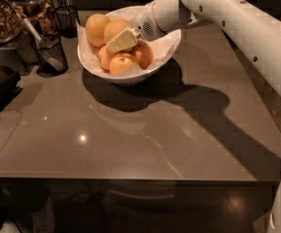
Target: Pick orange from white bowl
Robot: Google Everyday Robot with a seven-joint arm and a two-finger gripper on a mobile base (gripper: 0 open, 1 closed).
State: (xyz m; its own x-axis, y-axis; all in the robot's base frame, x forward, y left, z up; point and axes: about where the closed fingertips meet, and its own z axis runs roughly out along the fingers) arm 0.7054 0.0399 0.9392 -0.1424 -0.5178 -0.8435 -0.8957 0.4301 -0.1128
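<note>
Tool (123, 39), on the white arm reaching across the bench, sits inside the wide glossy white bowl (165, 57), low over the fruit pile. It is closed; cannot tell whether it is holding anything.

Large round pale yellow-orange orange (112, 27) lies at the bowl's rear, touching the tool's upper edge. Second large pale fruit (96, 28) just beside it. Smaller deeper-orange fruits (121, 64) lie in front.

Bowl stands on smooth grey-brown bench (130, 144). Black mesh cup (50, 57) is near.

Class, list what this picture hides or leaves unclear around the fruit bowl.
Camera view: the gripper, over the fruit in the white bowl, covers part of one large orange.
Camera view: arm hides the bowl's far rim.
Camera view, right edge: the arm's base is cut off.
</note>
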